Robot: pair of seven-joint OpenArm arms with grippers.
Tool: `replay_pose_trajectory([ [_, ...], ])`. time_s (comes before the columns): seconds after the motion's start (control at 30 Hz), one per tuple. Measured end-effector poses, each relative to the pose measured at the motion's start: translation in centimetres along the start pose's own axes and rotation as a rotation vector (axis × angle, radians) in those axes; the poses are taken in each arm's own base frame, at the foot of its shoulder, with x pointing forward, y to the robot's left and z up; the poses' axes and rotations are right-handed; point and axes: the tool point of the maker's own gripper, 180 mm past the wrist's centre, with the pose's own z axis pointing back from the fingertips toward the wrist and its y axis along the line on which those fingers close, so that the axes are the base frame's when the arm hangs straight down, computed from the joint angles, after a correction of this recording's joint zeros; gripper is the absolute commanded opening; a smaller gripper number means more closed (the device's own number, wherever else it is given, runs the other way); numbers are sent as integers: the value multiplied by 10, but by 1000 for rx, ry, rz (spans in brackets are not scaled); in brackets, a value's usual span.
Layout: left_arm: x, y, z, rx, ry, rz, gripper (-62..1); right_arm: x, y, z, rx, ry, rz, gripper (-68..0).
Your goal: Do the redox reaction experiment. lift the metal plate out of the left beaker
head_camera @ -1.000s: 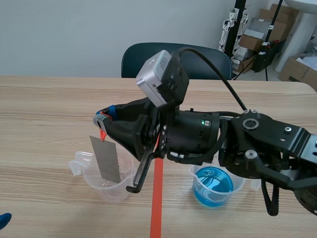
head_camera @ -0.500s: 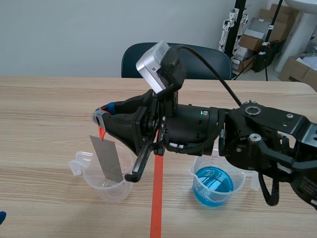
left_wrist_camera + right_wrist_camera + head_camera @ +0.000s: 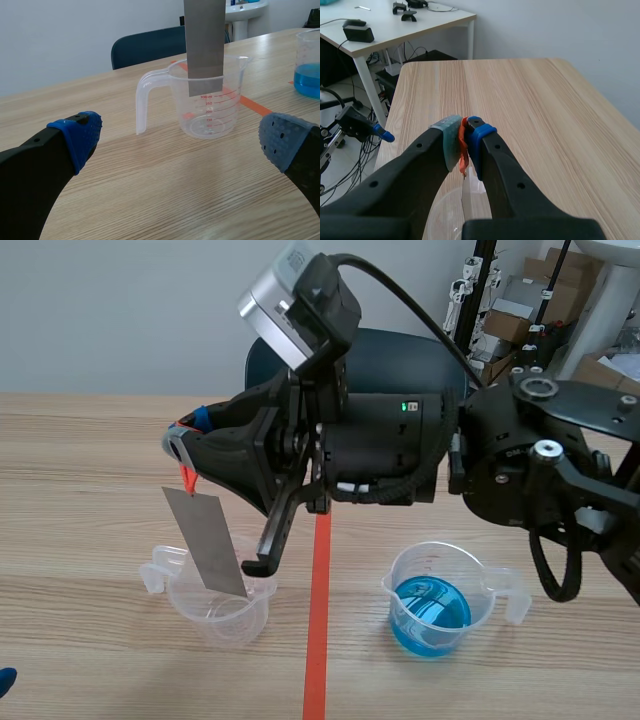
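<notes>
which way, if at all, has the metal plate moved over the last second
Yes, upward: held in the right gripper, the metal plate has risen against the left beaker, its lower end still below the rim.

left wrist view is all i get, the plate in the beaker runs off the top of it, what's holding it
Observer: The right arm's jaws are holding the metal plate from above.
Operator: gripping the metal itself?
Observer: No. The right wrist view shows the pads pinching an orange-red tag at its top, with the plate hanging below.
Operator: looks straight to me
Observer: In the scene view it hangs tilted, its lower end nearer the tape line than its top.
</notes>
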Motion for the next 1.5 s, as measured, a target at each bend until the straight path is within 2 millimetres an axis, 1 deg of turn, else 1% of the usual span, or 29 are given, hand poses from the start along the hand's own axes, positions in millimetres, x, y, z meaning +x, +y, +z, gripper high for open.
replay_pose_trajectory([
  [0.17, 0, 0, 0, 0, 0, 0, 14, 14, -5, 1, -14, 0, 40, -671],
  [0.33, 0, 0, 0, 0, 0, 0, 14, 35, -6, 9, -17, -32, 34, -671],
  [0.63, 0, 0, 0, 0, 0, 0, 14, 68, -18, 8, 9, -57, -112, -671],
  [0.73, 0, 0, 0, 0, 0, 0, 14, 79, -21, 8, 18, -83, -137, -671],
  [0.87, 0, 0, 0, 0, 0, 0, 14, 80, -25, 10, 23, -51, -141, -671],
  [0.97, 0, 0, 0, 0, 0, 0, 14, 85, -26, 10, 33, -47, -150, -671],
  [1.17, 0, 0, 0, 0, 0, 0, 14, 93, -35, 14, 21, -34, -102, -671],
  [1.5, 0, 0, 0, 0, 0, 0, 14, 92, -37, 16, 14, -19, -90, -671],
])
